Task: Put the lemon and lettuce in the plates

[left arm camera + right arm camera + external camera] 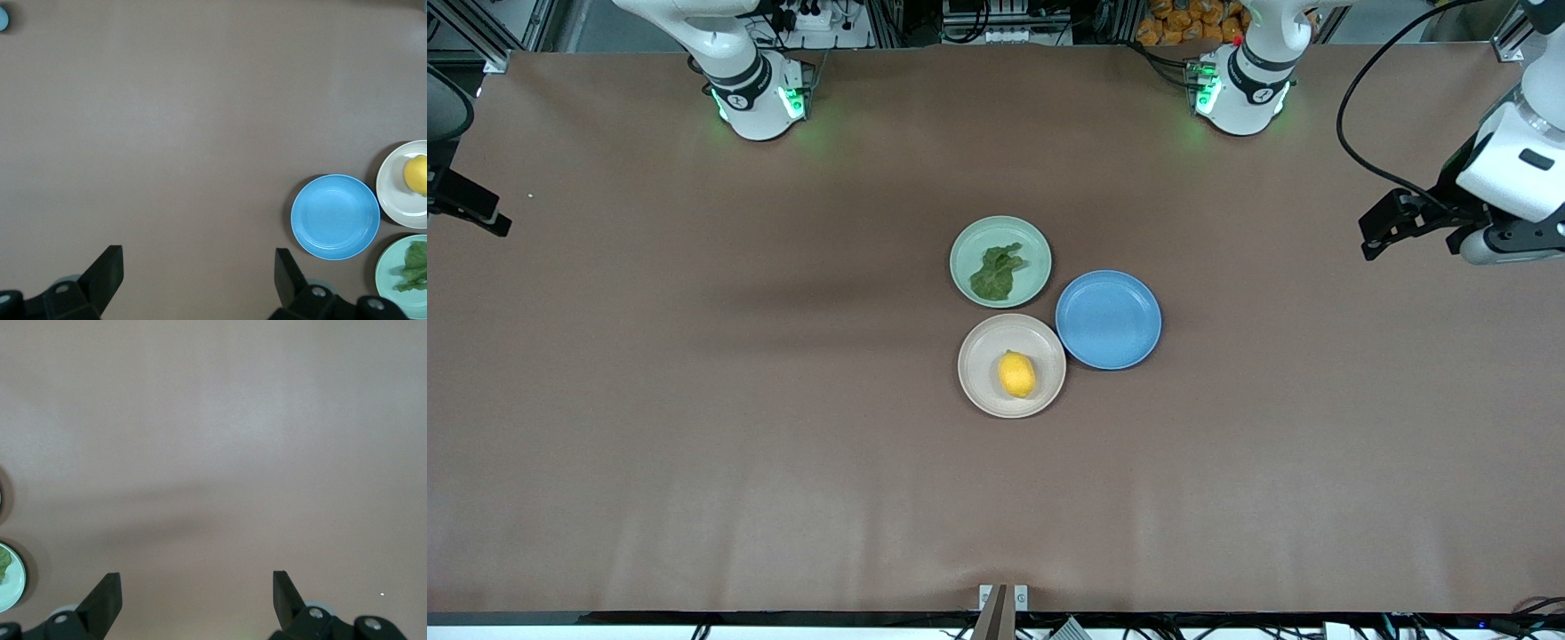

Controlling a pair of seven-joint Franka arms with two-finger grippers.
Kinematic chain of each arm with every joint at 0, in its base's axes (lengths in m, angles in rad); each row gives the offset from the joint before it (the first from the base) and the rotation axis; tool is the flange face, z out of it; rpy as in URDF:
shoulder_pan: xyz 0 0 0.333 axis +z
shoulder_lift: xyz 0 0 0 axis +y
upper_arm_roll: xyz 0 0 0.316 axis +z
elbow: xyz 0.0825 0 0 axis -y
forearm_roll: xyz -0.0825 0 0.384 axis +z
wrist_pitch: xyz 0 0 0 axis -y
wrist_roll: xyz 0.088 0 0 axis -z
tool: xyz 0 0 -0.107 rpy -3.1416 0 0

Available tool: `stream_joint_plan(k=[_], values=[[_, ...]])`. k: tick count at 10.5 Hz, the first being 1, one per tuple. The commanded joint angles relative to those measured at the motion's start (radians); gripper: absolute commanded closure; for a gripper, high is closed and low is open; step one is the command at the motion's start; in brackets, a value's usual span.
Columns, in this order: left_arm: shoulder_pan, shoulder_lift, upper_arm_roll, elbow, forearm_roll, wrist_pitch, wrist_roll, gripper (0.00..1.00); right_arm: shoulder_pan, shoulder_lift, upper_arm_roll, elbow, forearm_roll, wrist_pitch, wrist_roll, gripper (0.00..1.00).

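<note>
The lemon lies in the beige-white plate at mid-table. The lettuce lies in the mint green plate, which is farther from the front camera and touches the beige one. My left gripper is open and empty, raised over the left arm's end of the table. Its wrist view shows the open gripper, the lemon, the beige plate, the lettuce and the mint plate. My right gripper is open and empty over the right arm's end, also in its wrist view.
An empty blue plate sits beside both plates, toward the left arm's end; it also shows in the left wrist view. The mint plate's edge shows in the right wrist view. Brown table cloth lies all around the plates.
</note>
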Motion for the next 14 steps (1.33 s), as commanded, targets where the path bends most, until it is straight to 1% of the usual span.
stream_joint_plan(k=[1, 5, 9, 14], values=[[0.003, -0.022, 0.026, 0.0, -0.026, -0.021, 0.078, 0.0, 0.003, -0.007, -0.023, 0.011, -0.002, -0.015, -0.033, 0.0], [0.006, -0.016, 0.02, 0.003, -0.048, -0.021, 0.075, 0.0, 0.004, -0.005, -0.03, -0.004, 0.004, -0.015, -0.043, 0.0], [0.007, -0.015, 0.017, 0.005, -0.046, -0.047, 0.074, 0.0, 0.009, -0.002, -0.028, -0.006, 0.004, -0.015, -0.042, 0.0], [0.009, -0.018, 0.021, 0.005, -0.045, -0.047, 0.074, 0.0, 0.01, 0.001, -0.028, -0.012, 0.004, -0.015, -0.044, 0.0]])
